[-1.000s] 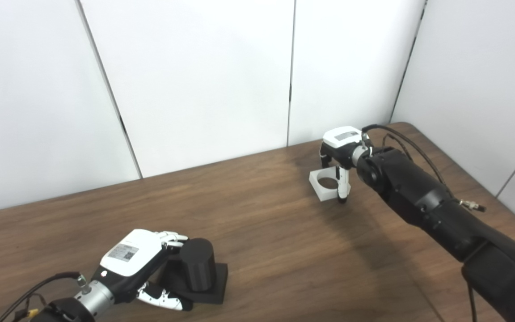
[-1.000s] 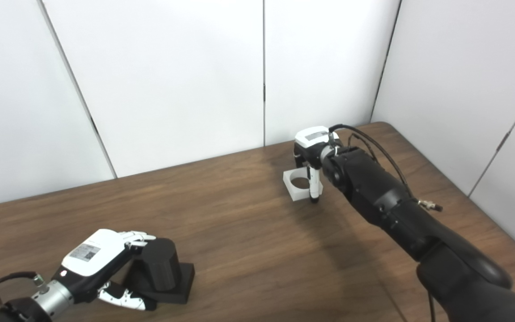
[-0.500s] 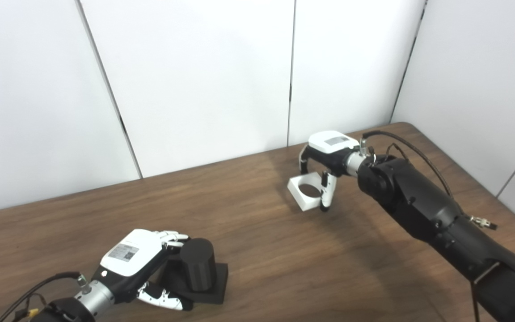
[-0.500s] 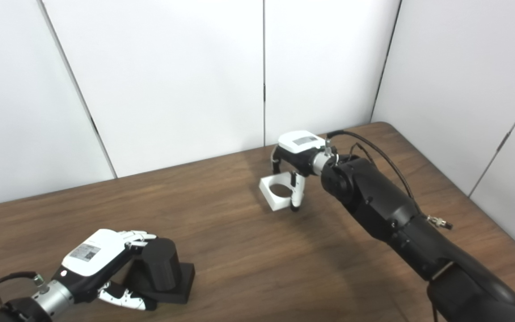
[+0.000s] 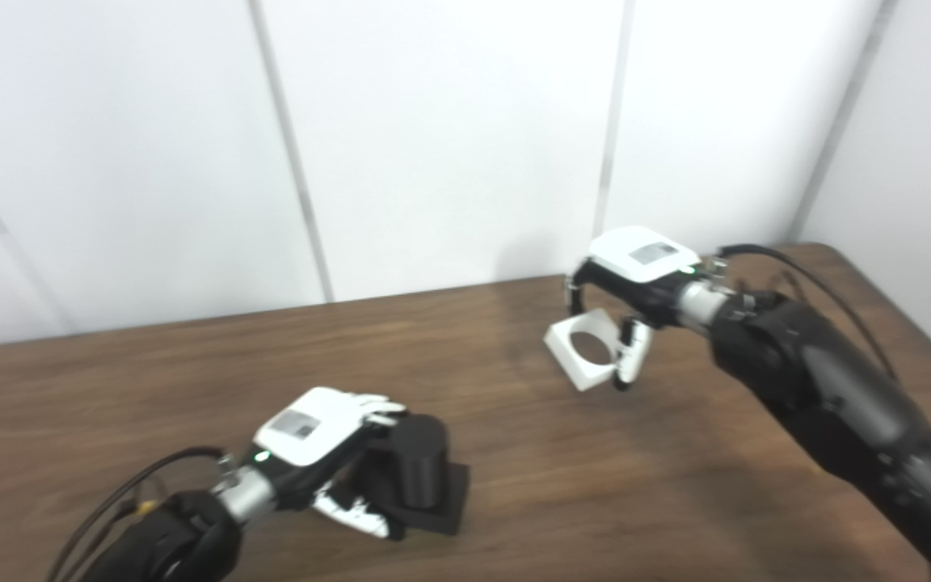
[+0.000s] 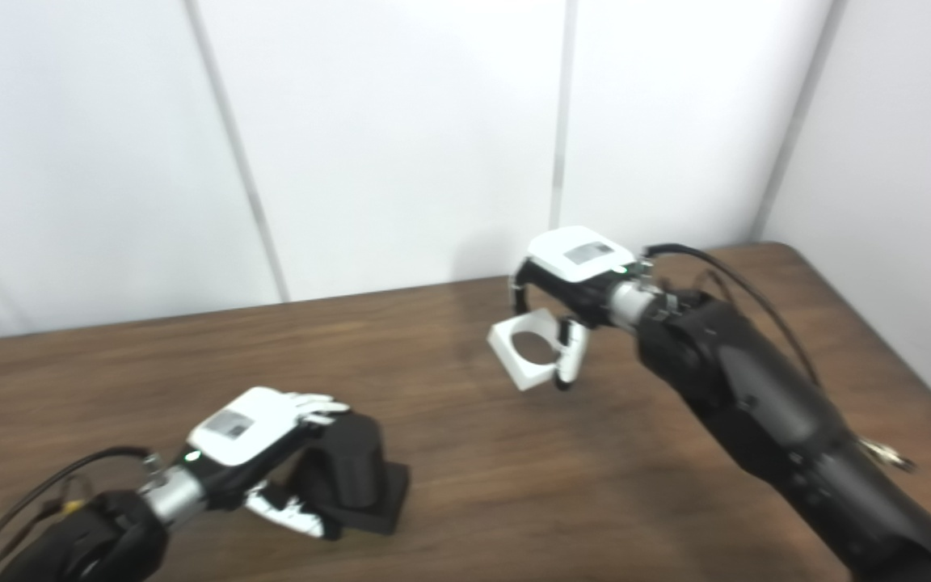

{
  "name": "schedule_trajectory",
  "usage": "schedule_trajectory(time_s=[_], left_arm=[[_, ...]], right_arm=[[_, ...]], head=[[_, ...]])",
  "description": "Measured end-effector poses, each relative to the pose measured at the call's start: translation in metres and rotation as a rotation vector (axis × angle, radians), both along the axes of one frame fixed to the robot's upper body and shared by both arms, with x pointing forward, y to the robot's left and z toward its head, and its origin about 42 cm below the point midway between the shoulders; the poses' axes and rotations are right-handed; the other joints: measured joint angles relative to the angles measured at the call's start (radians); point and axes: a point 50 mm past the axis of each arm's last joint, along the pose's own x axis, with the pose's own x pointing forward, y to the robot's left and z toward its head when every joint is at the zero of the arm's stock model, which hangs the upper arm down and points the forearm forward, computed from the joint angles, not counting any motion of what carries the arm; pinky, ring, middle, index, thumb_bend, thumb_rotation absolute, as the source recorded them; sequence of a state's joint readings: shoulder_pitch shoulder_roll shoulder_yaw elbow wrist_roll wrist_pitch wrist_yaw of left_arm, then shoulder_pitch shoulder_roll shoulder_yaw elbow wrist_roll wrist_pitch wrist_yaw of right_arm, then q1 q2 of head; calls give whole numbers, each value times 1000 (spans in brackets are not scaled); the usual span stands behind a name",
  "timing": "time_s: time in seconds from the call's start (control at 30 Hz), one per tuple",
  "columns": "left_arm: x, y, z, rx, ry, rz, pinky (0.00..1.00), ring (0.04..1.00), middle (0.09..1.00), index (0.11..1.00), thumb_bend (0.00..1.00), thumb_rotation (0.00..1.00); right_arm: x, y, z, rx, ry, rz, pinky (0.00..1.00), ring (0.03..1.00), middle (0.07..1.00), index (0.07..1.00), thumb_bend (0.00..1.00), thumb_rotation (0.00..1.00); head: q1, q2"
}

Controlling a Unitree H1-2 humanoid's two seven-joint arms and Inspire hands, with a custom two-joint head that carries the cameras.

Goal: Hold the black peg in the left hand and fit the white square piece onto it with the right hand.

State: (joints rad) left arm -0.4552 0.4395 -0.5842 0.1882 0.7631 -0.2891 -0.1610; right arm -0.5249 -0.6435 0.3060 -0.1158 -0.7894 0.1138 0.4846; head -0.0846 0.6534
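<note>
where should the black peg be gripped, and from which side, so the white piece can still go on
Grip the black peg by its flat square base, below the cylinder, from the robot's left. The left hand already wraps it there. The peg stands upright, so its top stays free for the round hole in the white square piece, carried by the right hand.

Black peg (image 5: 421, 461) upright on table, white square piece (image 5: 587, 349) tilted, airborne

Left robot hand (image 5: 316, 440) low, fingers curled shut in a grip — right robot hand (image 5: 635, 279) raised, fingers clasped downward.
</note>
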Motion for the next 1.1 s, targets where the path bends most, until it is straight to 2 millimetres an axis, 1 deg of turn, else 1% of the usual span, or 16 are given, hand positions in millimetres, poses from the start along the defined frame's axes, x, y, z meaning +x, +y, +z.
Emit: schedule_trajectory(time_s=[0.07,0.13,0.23,0.3,0.57,0.6,0.77,1.0,1.1], left_arm=[[1,-1,0,-1,1,1,837,882,860,489,523,73],[3,-3,0,0,1,0,834,880,859,489,523,74],[4,-6,0,2,2,-4,842,886,865,489,522,75],[5,-9,-1,-1,4,-4,853,892,868,489,522,76],[7,-15,0,4,5,-13,842,887,866,490,521,78],[8,-15,0,5,5,-14,844,887,869,490,521,78],[8,-16,1,10,7,-14,853,892,872,491,521,78],[8,-16,1,12,9,-13,850,883,867,490,522,76],[8,-17,0,10,10,-10,857,890,871,490,522,77]], right_arm=[[-3,4,5,10,-9,30,722,804,765,479,519,131],[-6,7,9,11,-15,61,719,805,766,479,519,132],[-10,11,14,13,-12,97,713,814,773,480,520,132],[-12,12,16,17,-8,108,707,812,770,479,520,131],[-19,19,22,28,-25,160,720,804,766,479,521,130],[-20,22,22,27,-30,174,717,808,767,479,521,131],[-28,38,22,23,-11,229,731,828,778,479,520,131],[-32,61,18,34,2,291,711,824,778,478,518,138],[-33,68,17,36,7,303,714,823,777,477,517,139]], head=[[46,12],[52,14],[127,28],[138,29],[141,32],[132,38],[123,40],[120,43],[120,43]])
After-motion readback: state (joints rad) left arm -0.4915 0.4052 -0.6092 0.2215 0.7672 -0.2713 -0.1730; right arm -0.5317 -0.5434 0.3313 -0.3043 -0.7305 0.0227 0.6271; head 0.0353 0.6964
